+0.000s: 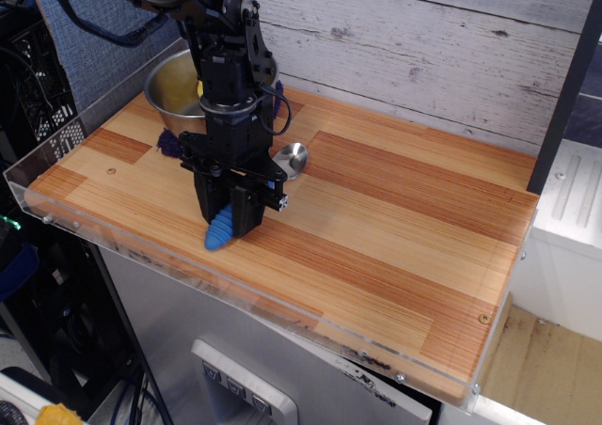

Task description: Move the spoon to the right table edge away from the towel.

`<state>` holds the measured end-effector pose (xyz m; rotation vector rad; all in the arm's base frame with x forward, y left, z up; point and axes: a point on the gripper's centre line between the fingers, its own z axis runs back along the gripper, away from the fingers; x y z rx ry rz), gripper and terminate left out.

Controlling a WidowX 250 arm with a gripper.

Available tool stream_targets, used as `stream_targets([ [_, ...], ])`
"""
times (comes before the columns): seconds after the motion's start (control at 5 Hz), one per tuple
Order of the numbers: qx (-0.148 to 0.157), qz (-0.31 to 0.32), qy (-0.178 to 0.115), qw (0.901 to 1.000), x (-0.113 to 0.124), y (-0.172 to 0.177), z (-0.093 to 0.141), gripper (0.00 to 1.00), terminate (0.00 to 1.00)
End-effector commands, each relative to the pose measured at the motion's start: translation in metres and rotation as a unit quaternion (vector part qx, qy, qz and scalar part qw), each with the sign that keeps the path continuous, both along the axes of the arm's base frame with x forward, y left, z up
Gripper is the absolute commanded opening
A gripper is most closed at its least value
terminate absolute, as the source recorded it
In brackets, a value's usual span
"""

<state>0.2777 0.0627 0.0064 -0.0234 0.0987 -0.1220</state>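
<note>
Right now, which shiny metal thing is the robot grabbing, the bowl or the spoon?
The spoon: the end effector closes around its blue handle. The steel bowl sits untouched behind.
</note>
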Motion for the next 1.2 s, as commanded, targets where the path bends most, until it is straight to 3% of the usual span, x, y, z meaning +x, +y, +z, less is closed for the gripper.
stream_targets([
  [0.0,-0.006,0.009,-0.044,0.999,-0.006,0.003,0.052,0.0,0.0],
  [0.2,-0.031,0.021,-0.051,0.998,-0.006,0.002,0.083,0.0,0.0],
  [0.4,-0.042,-0.01,-0.054,0.9976,0.003,-0.032,0.097,0.0,0.0],
  [0.6,-0.037,-0.045,-0.063,0.9964,0.002,-0.074,0.097,0.0,0.0],
  [0.8,-0.023,-0.039,-0.087,0.9952,0.005,-0.11,0.101,0.0,0.0],
  [1.0,-0.007,0.007,-0.102,0.9947,0.012,-0.138,0.106,0.0,0.0],
])
